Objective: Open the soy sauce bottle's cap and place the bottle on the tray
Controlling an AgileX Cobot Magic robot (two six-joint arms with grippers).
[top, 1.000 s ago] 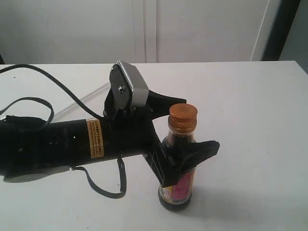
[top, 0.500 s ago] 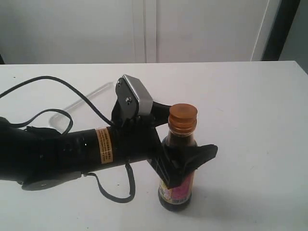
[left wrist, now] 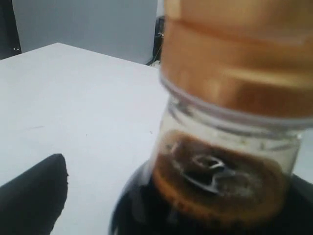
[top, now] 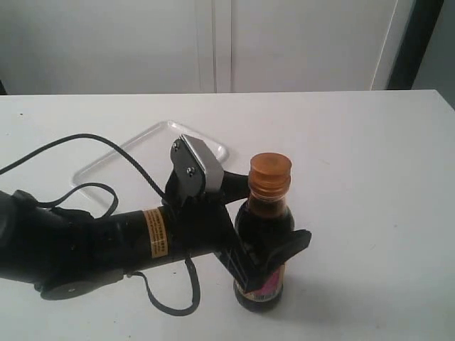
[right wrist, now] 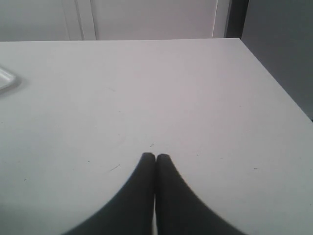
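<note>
The soy sauce bottle (top: pixel 264 220) stands upright on the white table, dark liquid inside, its pink and yellow label partly hidden. Its amber cap (top: pixel 270 172) is down, flip lid shut. My left gripper (top: pixel 274 212) is open and straddles the bottle's body, one finger behind it and one in front. In the left wrist view the cap (left wrist: pixel 239 63) and neck fill the frame, and one black finger (left wrist: pixel 34 196) stands apart from the glass. The white tray (top: pixel 153 138) lies behind the left arm. My right gripper (right wrist: pixel 155 157) is shut and empty over bare table.
The left arm's black cable (top: pixel 78 145) loops over the table and the tray. The table's far edge meets a white wall. A corner of the tray (right wrist: pixel 6 78) shows in the right wrist view, along with the table's side edge (right wrist: pixel 274 78).
The left arm has slid toward the near side and sunk lower around the bottle, uncovering most of the tray. The bottle has stayed put, and the cap is unchanged.
</note>
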